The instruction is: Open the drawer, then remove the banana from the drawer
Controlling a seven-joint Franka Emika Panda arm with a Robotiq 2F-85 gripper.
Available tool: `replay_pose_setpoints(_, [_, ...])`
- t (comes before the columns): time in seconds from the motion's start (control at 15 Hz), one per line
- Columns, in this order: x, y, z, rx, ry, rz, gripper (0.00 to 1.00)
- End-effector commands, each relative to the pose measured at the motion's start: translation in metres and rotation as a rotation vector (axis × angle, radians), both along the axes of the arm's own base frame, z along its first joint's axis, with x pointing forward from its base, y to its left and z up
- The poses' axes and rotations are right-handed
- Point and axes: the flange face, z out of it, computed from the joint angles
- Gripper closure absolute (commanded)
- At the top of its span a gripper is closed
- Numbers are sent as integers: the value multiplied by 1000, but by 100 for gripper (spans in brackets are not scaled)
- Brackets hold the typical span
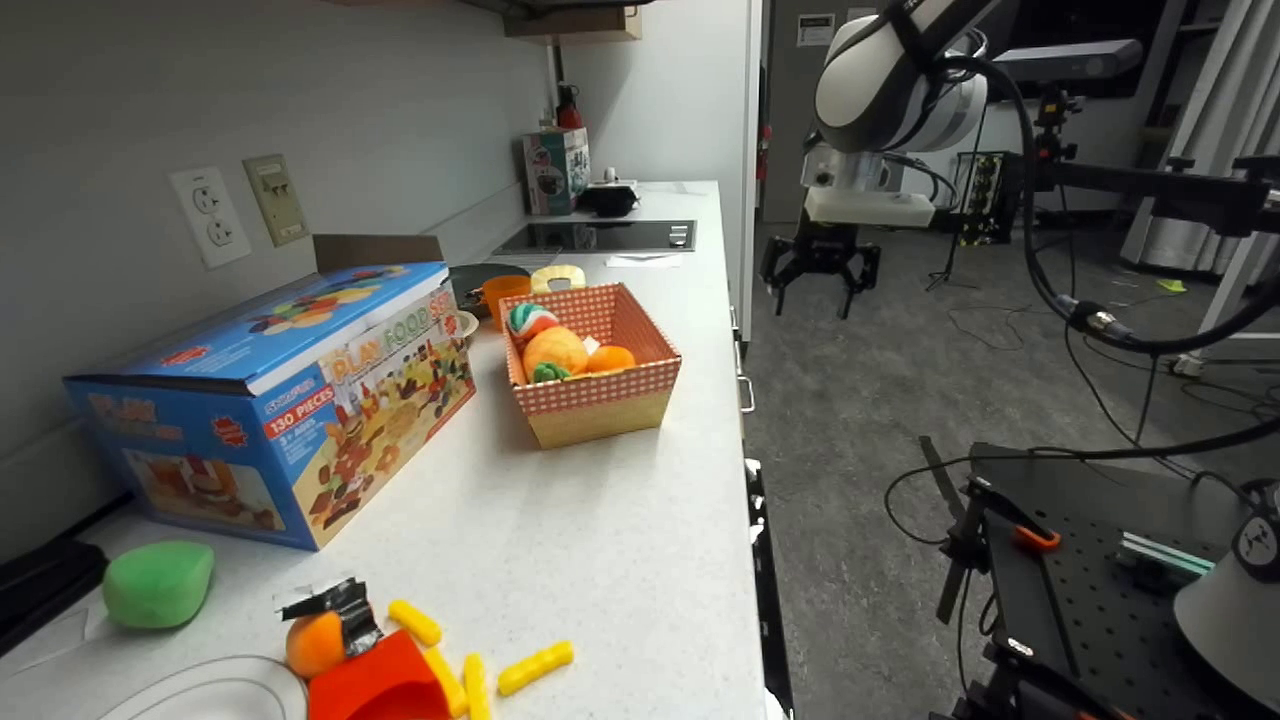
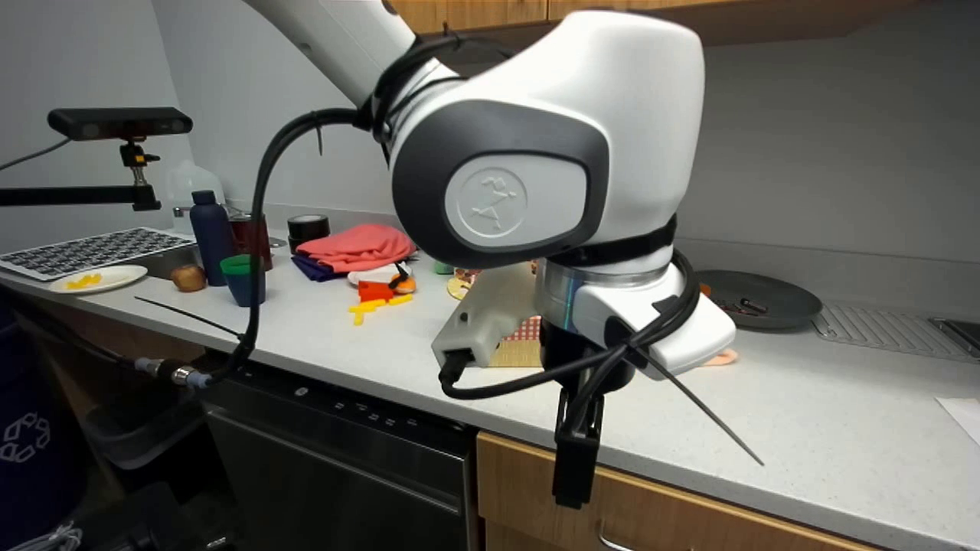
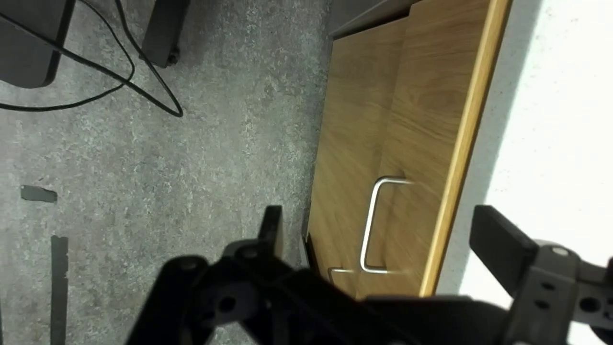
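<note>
A wooden drawer front (image 3: 431, 110) with a silver bar handle (image 3: 368, 225) lies under the counter in the wrist view. In an exterior view its front (image 2: 536, 478) and part of the handle (image 2: 612, 539) show. No gap into the drawer is visible, and its inside is hidden. No banana shows in any view. My gripper (image 3: 378, 215) is open and empty, pointing down, with the handle between its fingers in the wrist view. In the exterior views the gripper (image 1: 814, 300) hangs in front of the counter edge, and its black finger (image 2: 576, 474) overlaps the drawer front.
On the white counter (image 1: 620, 560) stand a checkered basket (image 1: 600, 400) of toy food and a blue toy box (image 1: 280, 390). A pan (image 2: 754, 298) is at the back. A dishwasher (image 2: 344, 467) adjoins the drawer. A lower handle (image 3: 340, 270) sits below.
</note>
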Motion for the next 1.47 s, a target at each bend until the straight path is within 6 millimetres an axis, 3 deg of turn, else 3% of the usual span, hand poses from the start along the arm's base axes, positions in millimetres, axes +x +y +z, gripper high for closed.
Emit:
replay_pose_setpoints(0.0, [11,-22,-46,26,94,-36,0])
replay_pose_setpoints(0.27, [12,-51,-95,49,161,-95,0])
replay_pose_setpoints(0.67, [12,-88,-134,109,101,-174,0])
replay_pose_setpoints(0.73, [10,-93,-137,130,83,-193,0])
replay_pose_setpoints(0.8, [6,-80,-129,103,128,-182,0])
replay_pose_setpoints(1.4, [9,-92,-137,71,28,-202,0])
